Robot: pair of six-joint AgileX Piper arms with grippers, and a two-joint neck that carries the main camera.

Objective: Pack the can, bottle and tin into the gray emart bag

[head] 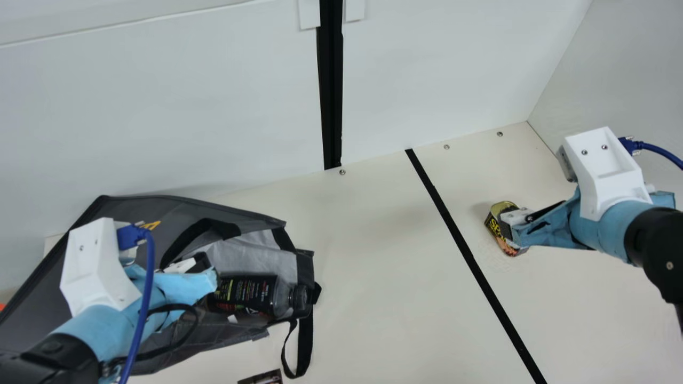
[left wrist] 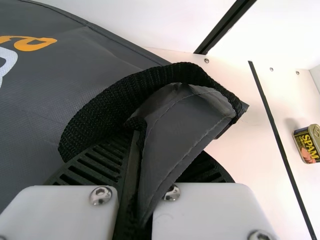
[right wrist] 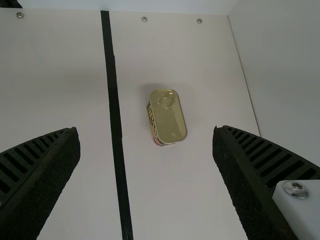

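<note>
On its side in the mouth of the gray bag [head: 160, 205] lies the dark bottle [head: 251, 293], cap toward the right. My left gripper [head: 201, 262] is over the opening; in the left wrist view this gripper [left wrist: 150, 165] is shut on the edge of the gray bag [left wrist: 75, 80], beside a black strap. The tin [head: 496, 229] stands on the table's right part, with my right gripper [head: 507, 224] above it, partly covering it in the main view. The left wrist view shows the tin [left wrist: 306, 145] too. In the right wrist view my right gripper [right wrist: 145, 131] is open, the tin [right wrist: 168, 117] below and apart from its fingers.
A black tape line [head: 469, 256] runs across the table [head: 373, 266] between bag and tin. A dark printed item [head: 261, 377] is cut off at the front edge. Walls [head: 187, 106] bound the back and right. A strap loop [head: 305, 341] hangs off the bag's right end.
</note>
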